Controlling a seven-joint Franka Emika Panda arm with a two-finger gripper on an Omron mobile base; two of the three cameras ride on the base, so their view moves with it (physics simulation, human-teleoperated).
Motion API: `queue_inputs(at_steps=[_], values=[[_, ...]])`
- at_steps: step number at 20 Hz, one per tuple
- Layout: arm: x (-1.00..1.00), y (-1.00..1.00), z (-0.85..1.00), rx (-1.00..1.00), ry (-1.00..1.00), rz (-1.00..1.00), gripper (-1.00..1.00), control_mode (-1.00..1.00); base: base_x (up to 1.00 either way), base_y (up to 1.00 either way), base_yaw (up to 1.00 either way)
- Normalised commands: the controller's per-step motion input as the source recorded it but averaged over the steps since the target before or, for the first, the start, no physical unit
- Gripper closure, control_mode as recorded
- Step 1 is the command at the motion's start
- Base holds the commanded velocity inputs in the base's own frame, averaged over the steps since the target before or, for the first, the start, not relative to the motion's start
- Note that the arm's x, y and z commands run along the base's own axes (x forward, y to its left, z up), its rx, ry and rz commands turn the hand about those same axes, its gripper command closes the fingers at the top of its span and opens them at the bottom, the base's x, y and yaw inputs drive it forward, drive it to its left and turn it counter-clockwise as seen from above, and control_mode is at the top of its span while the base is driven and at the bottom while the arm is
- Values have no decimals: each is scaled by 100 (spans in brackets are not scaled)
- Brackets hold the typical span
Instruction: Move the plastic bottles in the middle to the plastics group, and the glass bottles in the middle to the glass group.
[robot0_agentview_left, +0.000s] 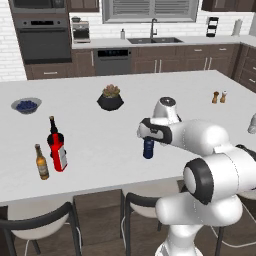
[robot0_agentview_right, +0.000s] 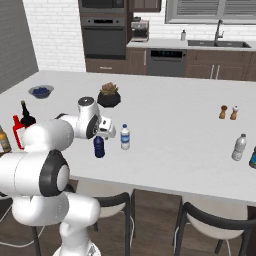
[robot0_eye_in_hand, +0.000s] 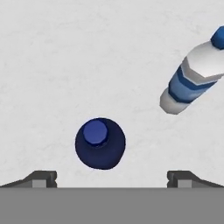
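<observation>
Dark-blue bottle (robot0_eye_in_hand: 100, 143): small, squat, plastic, upright on the white tabletop (robot0_agentview_left: 100, 135) near its front edge, directly under the hand. Seen from above in the hand view, it sits between the two fingertips and a little ahead of them, untouched.

Gripper (robot0_eye_in_hand: 110, 178): jaws spread wide, holding nothing, poised above the blue bottle.

Clear water bottle (robot0_agentview_right: 125, 137): plastic, blue cap, blue label, upright just beside the blue bottle, on the side toward the plastics end.

Red flat bottle (robot0_agentview_left: 58, 152): glass, white label; stands well apart to the left, close against the tall dark bottle (robot0_agentview_left: 52, 130) with dark neck and near the amber beer bottle (robot0_agentview_left: 41, 162). By its place it reads as already with the glass group.

Pale bottle (robot0_agentview_right: 239, 147): whitish-grey, far to the right on the tabletop; marks the plastics group.

Salt and pepper shakers (robot0_agentview_right: 228, 112): farther back on the right, no part of the task.

Potted plant (robot0_agentview_left: 110, 97) and bowl of blue fruit (robot0_agentview_left: 26, 105): toward the far side of the tabletop.

Step in hand: approach to the first plastic bottle, grasp not yet made. Next move calls for lowering straight down until the fingers flank the bottle's body, centring it between them, then closing; the water bottle nearby leaves little room for sideways drift. A long carry to the right follows.
</observation>
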Motion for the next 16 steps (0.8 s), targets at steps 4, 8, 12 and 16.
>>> queue_inputs(at_steps=[4,8,12,16], values=[[12,1,-19,0,0,4,-100,-100,0,0,0],[0,12,-14,0,0,8,-100,-100,0,0,0],[0,7,-9,0,0,7,-100,-100,0,0,0],[17,0,-11,0,0,1,-100,-100,0,0,0]])
